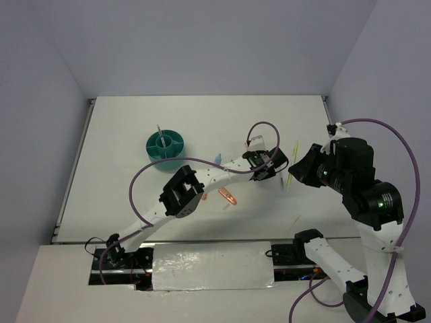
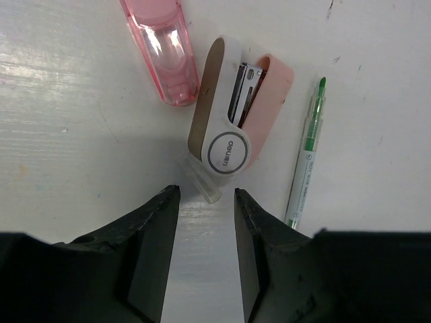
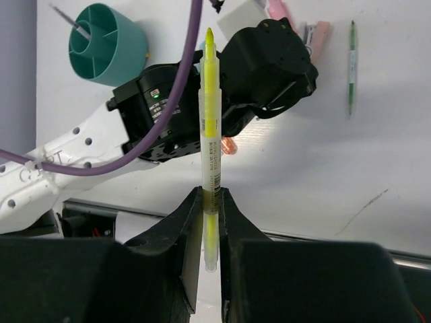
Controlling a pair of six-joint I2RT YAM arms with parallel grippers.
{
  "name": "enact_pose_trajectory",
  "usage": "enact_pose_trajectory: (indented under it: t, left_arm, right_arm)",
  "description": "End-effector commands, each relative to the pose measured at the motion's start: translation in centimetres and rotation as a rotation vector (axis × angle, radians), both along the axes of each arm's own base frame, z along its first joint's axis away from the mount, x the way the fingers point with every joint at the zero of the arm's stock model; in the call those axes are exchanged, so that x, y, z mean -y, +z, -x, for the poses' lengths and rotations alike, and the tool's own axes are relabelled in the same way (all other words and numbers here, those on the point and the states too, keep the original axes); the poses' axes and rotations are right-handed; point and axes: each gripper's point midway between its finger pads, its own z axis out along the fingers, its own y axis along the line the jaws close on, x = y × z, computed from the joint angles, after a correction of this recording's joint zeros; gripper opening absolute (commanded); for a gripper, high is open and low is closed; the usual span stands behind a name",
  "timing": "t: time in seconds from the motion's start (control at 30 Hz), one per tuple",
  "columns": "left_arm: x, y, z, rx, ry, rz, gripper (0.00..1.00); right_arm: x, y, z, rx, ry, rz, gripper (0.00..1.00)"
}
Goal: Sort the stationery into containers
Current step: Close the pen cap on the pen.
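My right gripper (image 3: 211, 202) is clamped on a yellow highlighter (image 3: 210, 121), my left gripper (image 2: 207, 202) hangs open just short of the pink-and-white stapler (image 2: 232, 114), and well off to the left the teal organizer (image 1: 166, 162) has one thin pen (image 1: 159, 132) standing in it.

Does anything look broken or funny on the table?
The little pink-and-white stapler looks odd: its two halves are spread in a V, so the metal staple track shows. Broken or just open, I cannot tell. It lies just ahead of the left end effector, beside a green pen.
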Motion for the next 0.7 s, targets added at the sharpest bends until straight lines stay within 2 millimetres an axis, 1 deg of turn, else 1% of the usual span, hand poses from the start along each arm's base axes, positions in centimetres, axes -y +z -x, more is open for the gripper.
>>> enact_pose_trajectory:
  t: [0.0,0.1,0.13,0.17,0.2,0.37,0.5,0.67]
  left_arm:
    - [0.3,-0.7,-0.7,0.049,0.002,-0.031,0.50]
    - [0.0,-0.8,-1.0,0.064,0.007,-0.052,0.50]
    - [-0.4,-1.0,-0.8,0.055,0.010,-0.075,0.50]
    - [-0.7,-1.6,-0.7,0.047,0.010,-0.094,0.48]
    - [-0.9,-1.7,-0.8,0.050,0.012,-0.107,0.48]
    - [-2.7,-3.6,-0.2,0.029,0.012,-0.203,0.47]
    - [-4.0,-4.5,0.3,0.011,0.021,-0.257,0.43]
    - [-4.7,-5.6,0.9,-0.015,0.010,-0.290,0.40]
  right_arm:
    - [-1.0,1.8,-0.2,0.071,0.056,-0.037,0.00]
    - [-1.3,1.9,-0.1,0.074,0.072,-0.044,0.00]
    - [-1.3,2.0,-0.1,0.077,0.069,-0.045,0.00]
    - [-1.3,2.1,0.0,0.081,0.072,-0.046,0.00]
    - [-1.4,2.2,0.0,0.084,0.076,-0.049,0.00]
    - [-1.7,3.0,0.3,0.105,0.090,-0.073,0.00]
    - [-1.7,3.8,0.4,0.125,0.090,-0.078,0.00]
    - [-1.8,4.5,0.4,0.142,0.097,-0.084,0.00]
